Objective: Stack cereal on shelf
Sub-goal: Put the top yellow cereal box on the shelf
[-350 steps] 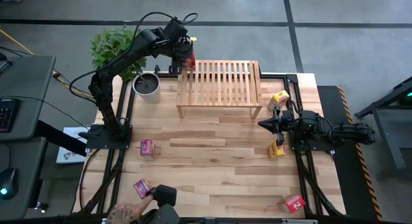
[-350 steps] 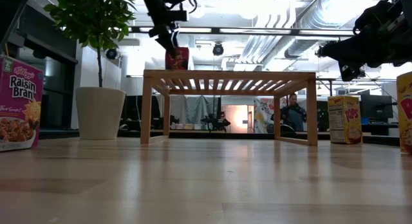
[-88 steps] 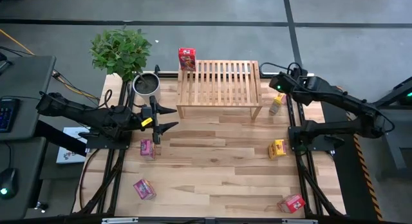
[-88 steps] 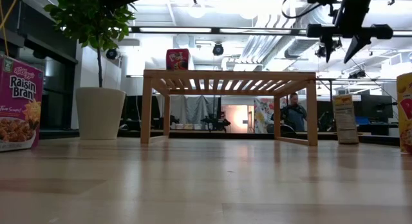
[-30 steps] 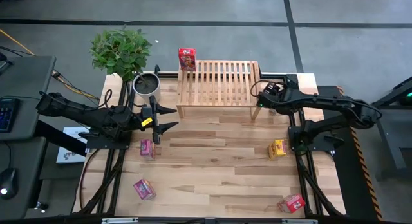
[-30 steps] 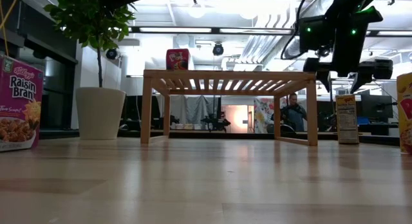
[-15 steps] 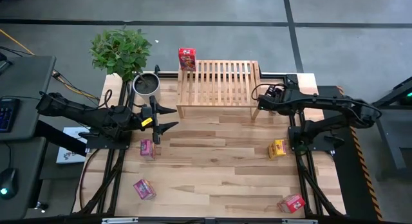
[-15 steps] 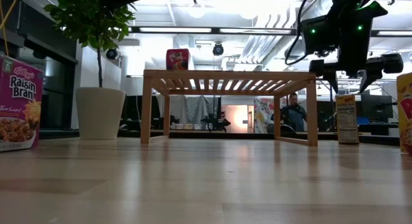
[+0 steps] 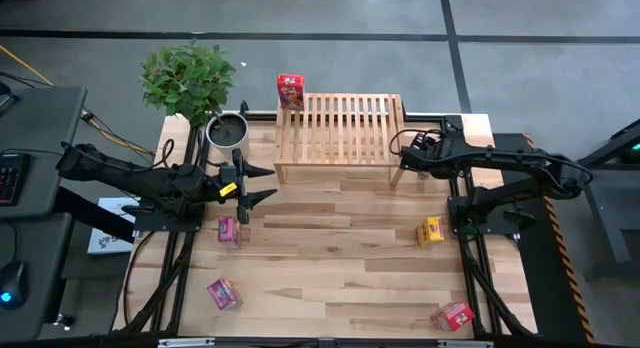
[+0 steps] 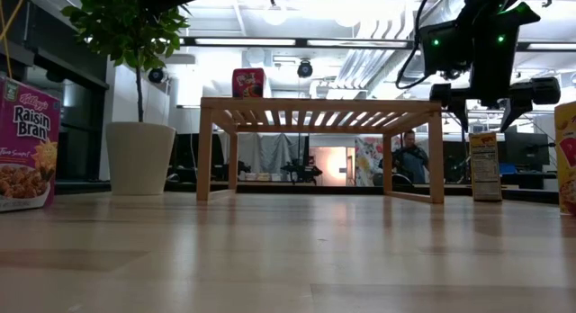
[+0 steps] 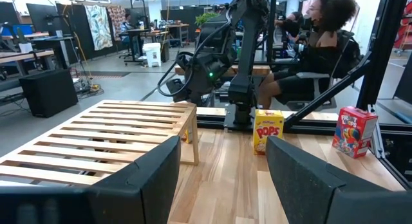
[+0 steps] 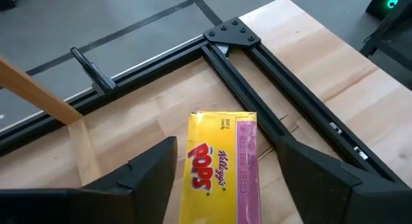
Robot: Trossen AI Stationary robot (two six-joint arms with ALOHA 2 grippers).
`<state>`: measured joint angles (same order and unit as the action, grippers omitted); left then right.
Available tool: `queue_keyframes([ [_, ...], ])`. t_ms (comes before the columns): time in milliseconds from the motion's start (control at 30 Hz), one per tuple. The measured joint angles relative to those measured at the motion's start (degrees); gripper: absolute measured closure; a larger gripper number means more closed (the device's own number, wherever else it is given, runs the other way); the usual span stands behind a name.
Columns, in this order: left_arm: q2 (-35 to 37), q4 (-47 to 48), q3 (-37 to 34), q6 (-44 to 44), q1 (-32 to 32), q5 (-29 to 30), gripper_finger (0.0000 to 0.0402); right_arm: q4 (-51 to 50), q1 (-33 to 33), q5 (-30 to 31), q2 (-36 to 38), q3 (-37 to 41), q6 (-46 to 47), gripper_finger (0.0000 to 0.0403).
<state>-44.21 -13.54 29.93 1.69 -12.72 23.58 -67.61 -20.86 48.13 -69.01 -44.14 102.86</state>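
My right gripper [image 12: 225, 153] stands open, tipped downward, just above a yellow cereal box [image 12: 222, 166] that stands on the table by the shelf's near right leg [image 10: 436, 151]. In the low view its fingers hang a little above the box's top [image 10: 486, 138], one to either side. The arm hides this box in the high view. A red cereal box [image 9: 290, 91] stands upright on the far left corner of the slatted shelf [image 9: 340, 128]. My left gripper [image 9: 262, 184] waits open and level, left of the shelf.
On the table stand two pink boxes [image 9: 229, 229] [image 9: 222, 293], a second yellow box [image 9: 431, 231] and a red box [image 9: 453, 315]. A potted plant [image 9: 228, 131] stands left of the shelf. A person [image 11: 322, 44] sits beyond the table's right side.
My right gripper has turned a long way and moved over the yellow box by the shelf's right leg. The box has kept its place on the table.
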Motion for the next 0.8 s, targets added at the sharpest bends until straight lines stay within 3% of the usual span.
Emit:
queue_keyframes([
  [267,0.0,0.0,0.0,0.0,0.0,0.0,0.0183,0.6,-0.1,0.7,0.0,0.0,-0.9,0.0071],
  [433,0.0,0.0,0.0,-0.1,0.0,0.0,0.0183,0.6,-0.1,-1.1,-0.4,0.0,-1.2,0.0068],
  [800,0.0,0.4,0.0,-0.1,0.0,0.0,0.0183,1.0,-0.1,1.2,-7.2,0.0,3.8,0.0068],
])
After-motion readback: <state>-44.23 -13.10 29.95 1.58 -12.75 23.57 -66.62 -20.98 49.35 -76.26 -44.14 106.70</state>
